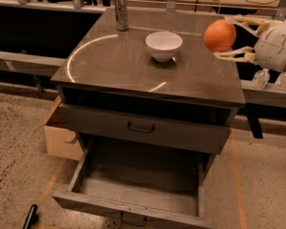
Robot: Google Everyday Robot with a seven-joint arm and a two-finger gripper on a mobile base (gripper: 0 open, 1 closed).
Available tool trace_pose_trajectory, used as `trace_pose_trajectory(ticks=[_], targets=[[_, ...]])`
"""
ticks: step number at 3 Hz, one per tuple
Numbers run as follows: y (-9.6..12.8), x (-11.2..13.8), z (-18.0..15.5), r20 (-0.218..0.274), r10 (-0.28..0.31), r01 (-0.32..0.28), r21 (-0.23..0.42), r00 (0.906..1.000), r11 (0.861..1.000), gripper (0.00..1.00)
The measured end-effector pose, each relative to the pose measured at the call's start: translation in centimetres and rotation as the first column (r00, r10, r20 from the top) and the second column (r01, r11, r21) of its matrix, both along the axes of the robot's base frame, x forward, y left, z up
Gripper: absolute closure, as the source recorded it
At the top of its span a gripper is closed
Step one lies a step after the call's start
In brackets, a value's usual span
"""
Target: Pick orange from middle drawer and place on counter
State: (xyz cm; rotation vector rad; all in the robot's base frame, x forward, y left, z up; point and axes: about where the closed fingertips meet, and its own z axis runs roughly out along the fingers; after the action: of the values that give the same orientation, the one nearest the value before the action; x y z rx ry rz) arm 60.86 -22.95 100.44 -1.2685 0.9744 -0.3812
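My gripper reaches in from the right, its pale fingers shut on the orange. It holds the orange in the air above the counter's right edge, to the right of the white bowl. The middle drawer stands pulled wide open at the bottom of the cabinet, and its inside shows nothing in it.
A white bowl sits on the counter's middle back. A metal can stands at the back left. A closed drawer front with a handle lies above the open drawer. A cardboard box sits on the floor at the left.
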Motion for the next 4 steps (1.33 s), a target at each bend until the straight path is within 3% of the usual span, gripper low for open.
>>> trace_pose_trajectory(ticks=[3,4], targets=[[-0.79,1.15,-0.53,-0.016,0.016,-0.015,0.034,0.9997,0.999,1.0],[-1.18,0.61,-1.04,-0.059,-0.009,0.013,0.069,0.9982,0.998,1.0]])
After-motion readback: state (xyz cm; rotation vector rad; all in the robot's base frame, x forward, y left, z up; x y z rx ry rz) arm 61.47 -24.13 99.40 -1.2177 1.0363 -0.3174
